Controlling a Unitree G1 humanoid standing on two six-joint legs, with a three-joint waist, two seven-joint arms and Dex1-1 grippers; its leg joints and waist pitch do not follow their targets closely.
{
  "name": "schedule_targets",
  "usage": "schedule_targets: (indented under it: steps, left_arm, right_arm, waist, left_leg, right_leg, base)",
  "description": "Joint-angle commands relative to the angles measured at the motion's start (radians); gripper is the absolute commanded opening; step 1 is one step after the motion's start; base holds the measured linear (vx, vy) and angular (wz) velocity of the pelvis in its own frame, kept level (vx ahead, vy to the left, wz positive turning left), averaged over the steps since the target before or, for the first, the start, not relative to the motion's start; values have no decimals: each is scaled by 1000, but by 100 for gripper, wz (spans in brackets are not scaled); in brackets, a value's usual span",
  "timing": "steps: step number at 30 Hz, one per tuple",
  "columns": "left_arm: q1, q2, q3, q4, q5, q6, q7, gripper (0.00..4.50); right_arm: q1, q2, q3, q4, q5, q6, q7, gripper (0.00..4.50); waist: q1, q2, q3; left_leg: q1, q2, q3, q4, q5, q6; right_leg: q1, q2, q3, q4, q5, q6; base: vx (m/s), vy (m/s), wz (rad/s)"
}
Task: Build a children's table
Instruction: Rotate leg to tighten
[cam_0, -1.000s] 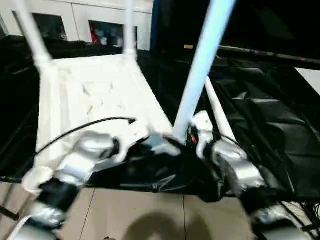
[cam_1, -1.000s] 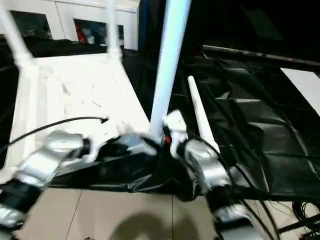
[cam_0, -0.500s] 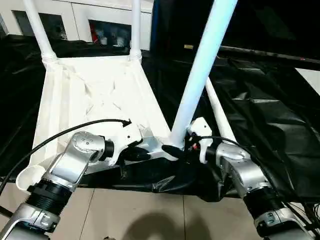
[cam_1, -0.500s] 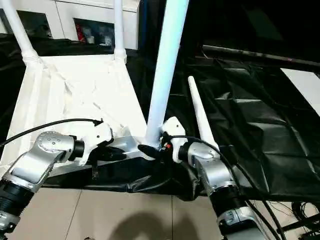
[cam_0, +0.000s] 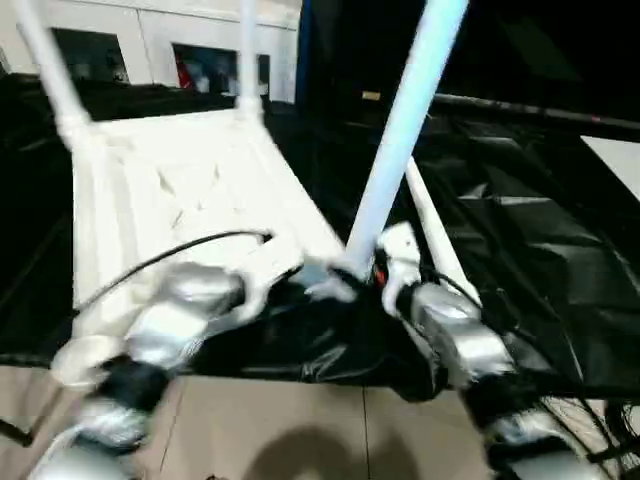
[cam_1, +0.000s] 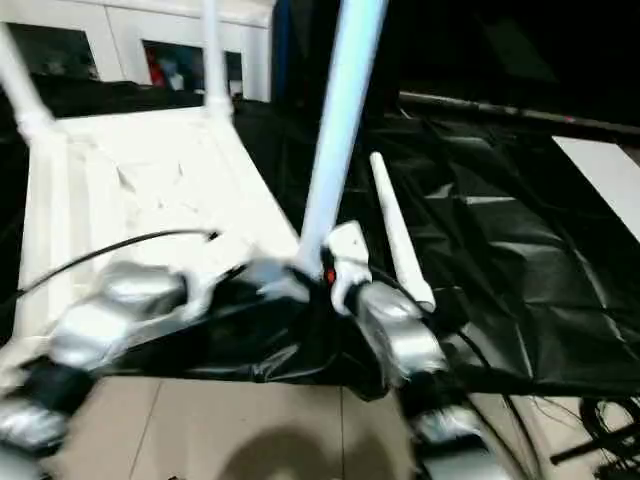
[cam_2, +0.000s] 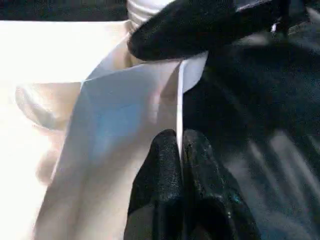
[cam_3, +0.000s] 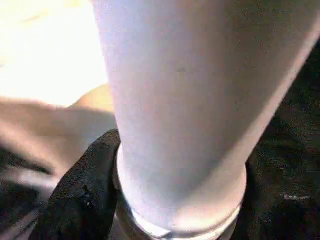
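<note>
The children's table (cam_0: 180, 190) lies upside down on the black-draped work table (cam_0: 540, 250), ribbed underside up, with two legs standing in its far corner sockets. A third leg (cam_0: 400, 140) rises from the near right corner socket. Both silver forearms reach in low toward that corner from either side. The right gripper (cam_3: 170, 200) wraps the base of this leg, its black fingers (cam_3: 82, 195) set on either side of the tube, closed around it. The left gripper (cam_2: 180, 165) is pinched on the thin edge of the tabletop rim just beside that socket, fingers pressed together on the rim. Compared with half a second ago, both arms sit at much the same corner, the whole view having shifted and blurred. A fourth leg (cam_1: 397, 235) lies loose on the black cloth beside the right forearm. A white cabinet (cam_0: 170, 45) with glass doors stands behind.
</note>
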Motion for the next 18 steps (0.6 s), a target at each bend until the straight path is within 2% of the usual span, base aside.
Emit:
schedule_targets:
  steps: [1,3,5,8,10,12,15,16,18]
  left_arm:
    - [-20,-68,3,66,-2,40,103,0]
    - [-47,-108,-9,91,12,43,137,0]
    - [-62,-128,-21,110,28,33,149,0]
    - [-64,-129,-27,111,31,22,140,0]
    - [-52,-114,-30,93,31,23,123,0]
    - [-40,-92,-31,78,28,13,106,0]
    - [-23,-56,-32,58,27,-2,75,0]
    - [-13,-34,-34,44,25,-2,52,0]
    - [-5,-16,-37,31,24,-9,33,0]
  right_arm:
    - [-14,31,-37,85,-7,22,-127,274]
    - [-47,63,-43,139,-9,3,-181,274]
    - [-70,82,-40,176,-15,-27,-197,274]
    - [-81,93,-36,183,-15,-55,-173,274]
    - [-83,92,-38,171,-8,-77,-137,343]
    - [-83,84,-34,158,-12,-95,-108,343]
    - [-78,63,-30,129,-10,-96,-76,383]
    - [-73,42,-20,116,-13,-99,-50,389]
    - [-61,22,-13,89,-4,-90,-8,389]
  waist:
    - [2,7,-46]
    - [4,5,-47]
    - [6,5,-52]
    - [7,2,-51]
    - [8,1,-51]
    - [7,2,-51]
    - [6,0,-50]
    - [6,9,-50]
    - [4,7,-50]
  left_leg:
    - [8,30,-7,-69,-168,-17]
    - [6,29,-8,-69,-157,-16]
    - [0,28,-8,-67,-122,-4]
    - [-2,27,-7,-65,-108,14]
    - [-2,29,-7,-66,-117,25]
    - [-3,29,-7,-66,-121,29]
    - [-6,29,-9,-67,-112,35]
    - [-4,29,-9,-67,-108,32]
    - [-6,30,-9,-67,-110,31]
  right_leg:
    - [29,-69,58,-89,-183,-168]
    - [31,-68,57,-87,-157,-167]
    - [37,-69,56,-79,-90,-166]
    - [40,-67,54,-77,-46,-170]
    - [40,-69,54,-78,-57,-170]
    - [40,-70,54,-78,-63,-173]
    - [42,-70,53,-78,-65,-175]
    - [42,-70,54,-76,-61,-179]
    - [43,-69,53,-77,-53,-184]
  base:
    - [0,0,0]
    - [0,0,0]
    - [0,0,0]
    - [0,0,0]
    - [0,0,0]
    - [0,0,0]
    - [0,0,0]
    - [0,0,0]
    - [0,0,0]
